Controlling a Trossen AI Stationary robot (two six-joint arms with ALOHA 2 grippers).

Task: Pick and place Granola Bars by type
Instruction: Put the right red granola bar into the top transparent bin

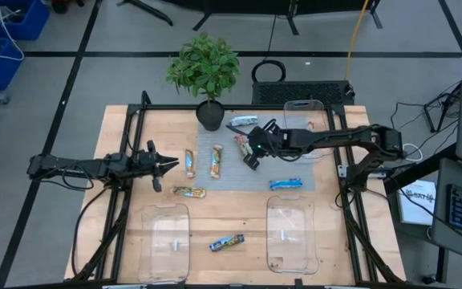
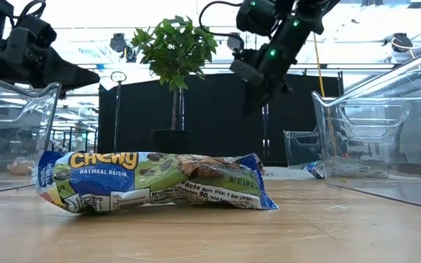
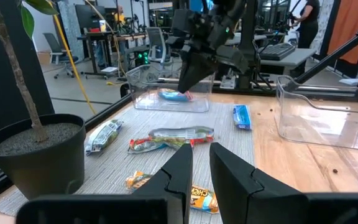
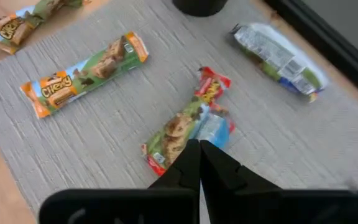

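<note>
Granola bars lie scattered. On the grey mat [image 1: 251, 172] are a red bar [image 4: 188, 127], an orange bar [image 1: 216, 160] [image 1: 189, 163], a silver-blue bar [image 4: 277, 57] and a blue bar [image 1: 285, 184]. Another orange bar, a gold bar [image 1: 189, 192] and a blue bar [image 1: 226, 242] lie on the bare wood. My right gripper [image 4: 199, 155] hangs shut and empty just above the red bar, tilted downward. My left gripper [image 3: 201, 168] waits level at the mat's left side, its fingers a narrow gap apart with nothing between them.
Two clear trays [image 1: 164, 241] [image 1: 290, 234] stand near the front edge. A third tray [image 1: 303, 120] at the far right holds a bar [image 3: 173, 95]. A potted plant [image 1: 208, 112] stands at the mat's far edge. A black frame runs along the table's sides.
</note>
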